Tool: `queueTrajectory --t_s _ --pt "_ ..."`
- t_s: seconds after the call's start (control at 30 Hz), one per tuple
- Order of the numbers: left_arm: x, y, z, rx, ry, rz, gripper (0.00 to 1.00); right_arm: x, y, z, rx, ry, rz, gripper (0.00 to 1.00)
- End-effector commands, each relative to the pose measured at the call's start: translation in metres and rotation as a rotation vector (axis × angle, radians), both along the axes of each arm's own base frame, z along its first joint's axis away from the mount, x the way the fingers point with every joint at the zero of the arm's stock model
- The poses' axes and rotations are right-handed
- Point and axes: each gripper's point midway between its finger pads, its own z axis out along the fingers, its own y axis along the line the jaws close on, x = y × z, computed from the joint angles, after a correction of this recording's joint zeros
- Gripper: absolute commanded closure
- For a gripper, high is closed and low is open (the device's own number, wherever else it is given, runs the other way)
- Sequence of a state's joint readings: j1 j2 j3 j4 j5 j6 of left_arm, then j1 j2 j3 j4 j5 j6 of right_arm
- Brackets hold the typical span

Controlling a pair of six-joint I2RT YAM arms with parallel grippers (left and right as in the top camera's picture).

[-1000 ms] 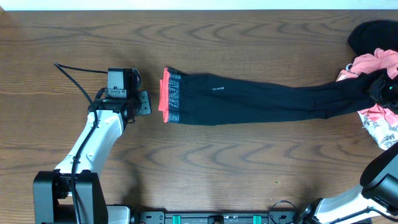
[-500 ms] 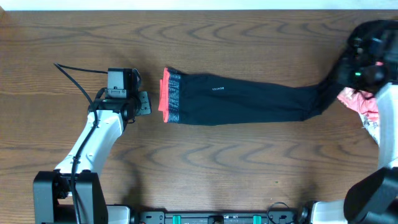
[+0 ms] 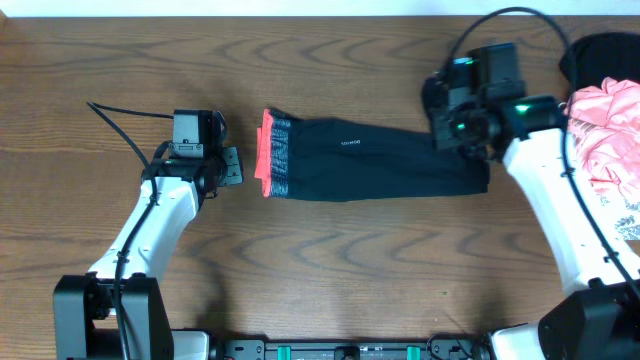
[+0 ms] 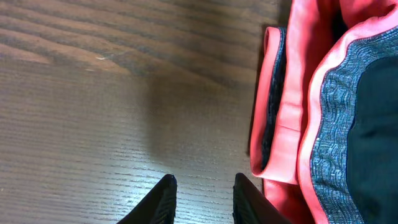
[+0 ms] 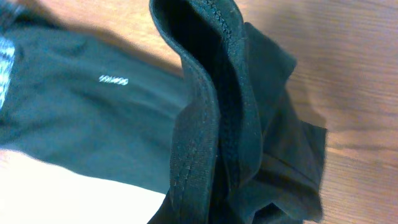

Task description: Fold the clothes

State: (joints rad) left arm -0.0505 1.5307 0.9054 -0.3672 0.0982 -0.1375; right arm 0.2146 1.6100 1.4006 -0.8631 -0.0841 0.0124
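Starting at the near edge of the table (image 3: 330, 270) — both arm bases down there, one by the near-left corner, the other by the near-right. A bit further in, hard against the right edge: white floral cloth (image 3: 628, 215), partly under the right arm. Then, about mid-depth on the left side, left gripper (image 3: 232, 166) low over bare wood, pointing at the waistband (image 3: 272, 153), just beside it but not touching. Fingertips (image 4: 165, 193) parted by a narrow gap in the wrist view, nothing between them except wood grain. Same depth, stretched left to right across the middle of the table: leggings (image 3: 380, 165), black, lying mostly flat, waistband end toward the left edge with the coral-red trim outermost and the grey-speckled band right behind it. Small white logo just past the band. Over at the leg end, right of centre and slightly nearer the far edge, right gripper (image 3: 462, 135) clamped tight on the leg ends — hems and stitching bunched up right in front of the wrist camera, cloth lifted off the wood there, fingers themselves buried under fabric so not visible. Further back along the right edge: pink garment (image 3: 605, 120), crumpled. Finally, tucked in the far-right corner, a black garment (image 3: 600, 50), touching the pink one.
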Motion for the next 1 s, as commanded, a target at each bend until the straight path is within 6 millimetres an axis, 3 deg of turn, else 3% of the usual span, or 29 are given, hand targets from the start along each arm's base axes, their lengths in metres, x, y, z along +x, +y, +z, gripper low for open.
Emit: queueTrajectory --t_s 0.0,0.3,0.57,0.6,0.67,0.7,0.8,0.97 --pt "0.0 -0.001 0.002 -0.004 0.004 0.006 0.69 0.0 0.016 -0.016 -0.05 0.028 0.043 0.99" --pt "-0.002 -0.001 0.0 -0.003 0.015 0.006 0.69 -0.016 0.052 -0.074 -0.1 0.184 0.145 0.99" --pt "-0.002 -0.001 0.001 -0.003 0.013 0.006 0.69 -0.039 0.073 -0.089 -0.132 0.257 0.216 0.97" --pt "-0.002 -0.001 0.001 -0.003 0.013 0.006 0.69 -0.042 0.074 -0.089 -0.129 0.267 0.222 0.86" --pt "-0.002 -0.001 0.001 -0.003 0.013 0.006 0.69 -0.046 0.074 -0.09 -0.127 0.286 0.225 0.38" --pt "-0.002 -0.001 0.001 -0.003 0.013 0.006 0.69 -0.048 0.073 -0.09 -0.13 0.293 0.225 0.3" --pt "-0.002 -0.001 0.001 -0.003 0.013 0.006 0.69 -0.05 0.071 -0.091 -0.133 0.303 0.221 0.21" --pt "-0.002 -0.001 0.001 -0.003 0.013 0.006 0.69 -0.048 0.068 -0.091 -0.131 0.301 0.213 0.22"
